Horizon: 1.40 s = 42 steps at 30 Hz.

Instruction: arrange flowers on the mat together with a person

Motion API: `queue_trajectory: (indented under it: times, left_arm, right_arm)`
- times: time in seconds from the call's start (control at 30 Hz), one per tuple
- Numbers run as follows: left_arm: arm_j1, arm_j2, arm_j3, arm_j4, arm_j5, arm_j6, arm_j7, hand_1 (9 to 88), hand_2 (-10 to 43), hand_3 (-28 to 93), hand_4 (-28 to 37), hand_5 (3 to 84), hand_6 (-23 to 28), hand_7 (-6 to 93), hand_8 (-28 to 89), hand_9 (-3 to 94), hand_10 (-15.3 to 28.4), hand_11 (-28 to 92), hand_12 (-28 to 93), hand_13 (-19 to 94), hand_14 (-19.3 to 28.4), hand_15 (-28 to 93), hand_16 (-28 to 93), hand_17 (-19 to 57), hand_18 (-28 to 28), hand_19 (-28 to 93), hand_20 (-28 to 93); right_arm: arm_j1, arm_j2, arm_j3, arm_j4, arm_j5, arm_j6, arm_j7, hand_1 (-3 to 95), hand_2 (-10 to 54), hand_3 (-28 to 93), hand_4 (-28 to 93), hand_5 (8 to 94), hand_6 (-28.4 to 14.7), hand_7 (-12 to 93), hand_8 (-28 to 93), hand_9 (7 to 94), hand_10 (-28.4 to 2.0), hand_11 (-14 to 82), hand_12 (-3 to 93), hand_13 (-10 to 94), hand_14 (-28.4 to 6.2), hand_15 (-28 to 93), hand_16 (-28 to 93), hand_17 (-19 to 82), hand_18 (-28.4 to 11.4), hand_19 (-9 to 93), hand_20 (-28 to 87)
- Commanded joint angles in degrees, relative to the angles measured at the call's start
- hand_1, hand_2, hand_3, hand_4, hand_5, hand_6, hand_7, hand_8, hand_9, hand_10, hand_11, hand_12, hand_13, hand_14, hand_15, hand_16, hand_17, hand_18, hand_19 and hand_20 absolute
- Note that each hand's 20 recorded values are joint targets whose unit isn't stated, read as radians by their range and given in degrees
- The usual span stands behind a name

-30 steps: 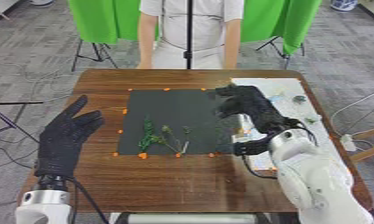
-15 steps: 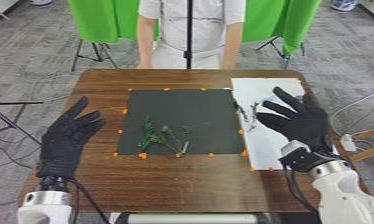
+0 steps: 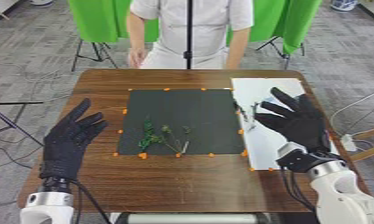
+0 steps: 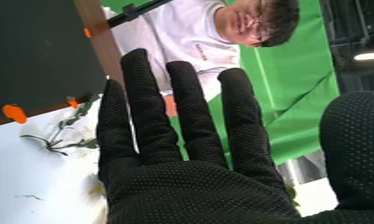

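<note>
Right robot hand [image 3: 299, 127]: moved back from the mat's right edge to above the white sheet [image 3: 263, 87]; fingers extended with gaps between them, thumb held well apart, nothing pinched.
Left robot hand [image 3: 68, 140]: over the left side of the tabletop [image 3: 183, 185], beside the mat; fingers loosely extended, thumb apart, empty.
Mat [image 3: 179, 107]: dark, square, laid at the middle of the tabletop; orange markers [image 3: 143, 156] along its edges.
Leafy green stem [image 3: 149, 134]: on the mat, toward its near left corner, roughly upright to the near edge.
Budded stem [image 3: 167, 130]: just beside it on the right, lower end slanting toward the middle of the near edge.
Small sprig [image 3: 187, 131]: right of the budded stem, in the mat's near half.
Loose stems [image 4: 52, 145]: on the white sheet, close along the mat's right edge; whether any tip overlaps the mat, cannot tell.
Yellowish bloom [image 4: 96, 191]: on the white sheet side, partly hidden by the right robot hand.
Step in hand: a pause between placements, by all appearances; arrangement begun, far half and right side of the mat unfilled.
Next move: probably the person reaching in and arranging a stem on the mat's open right side.
Handling: thin stems lying flat, likely awkward to lift singly; neighbours could tangle or be dragged along.
</note>
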Motion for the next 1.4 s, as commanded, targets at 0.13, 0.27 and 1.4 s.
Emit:
queue_trajectory:
  times: [0.13, 0.27, 1.4]
  left_arm:
    - [0.3, 0.10, 0.57, 0.27, -0.62, 0.42, -0.55, 22.0, 7.4, 77, -25.1, 38.9, 8.2, 6.8, -7, 40.5, 20.2, 23, 12, 29, 27.0, 53, -6, -4.6, 24.9, 56, 14]
    - [-0.5, 0.72, 1.03, 0.72, -0.91, 0.09, -0.08, 22.1, 7.4, 77, -25.0, 38.9, 8.3, 6.9, -7, 40.5, 20.2, 23, 12, 29, 26.9, 53, -6, -4.6, 24.8, 56, 14]
    - [-0.8, 0.32, 1.03, 0.29, -0.60, -0.02, -1.20, 22.6, 7.5, 76, -24.3, 39.3, 8.9, 6.9, -7, 40.7, 20.6, 25, 12, 29, 26.9, 54, -6, -4.8, 24.7, 56, 15]
  right_arm:
    - [-0.4, -0.7, -0.3, -0.1, 0.4, 0.5, 0.1, 13.5, 12.2, 71, -27, 43.6, 0.2, 11, -12, 48.4, -16.8, 10.7, 14.1, 39, -20.7, 34, 15, 5, -23.1, 43, 19]
    - [0.2, -0.4, -0.7, 0.5, 0.6, -0.1, -0.2, 13.6, 12.2, 71, -27, 43.8, 0.2, 12, -12, 48.5, -16.7, 11.0, 14.1, 39, -20.6, 34, 14, 5, -23.2, 44, 19]
    - [-0.1, -0.6, -1.0, 0.1, 0.8, 1.3, 0.6, 13.7, 11.9, 71, -27, 44.7, 0.2, 12, -12, 50.5, -17.2, 13.4, 14.4, 41, -20.1, 38, 14, 6, -23.1, 44, 19]
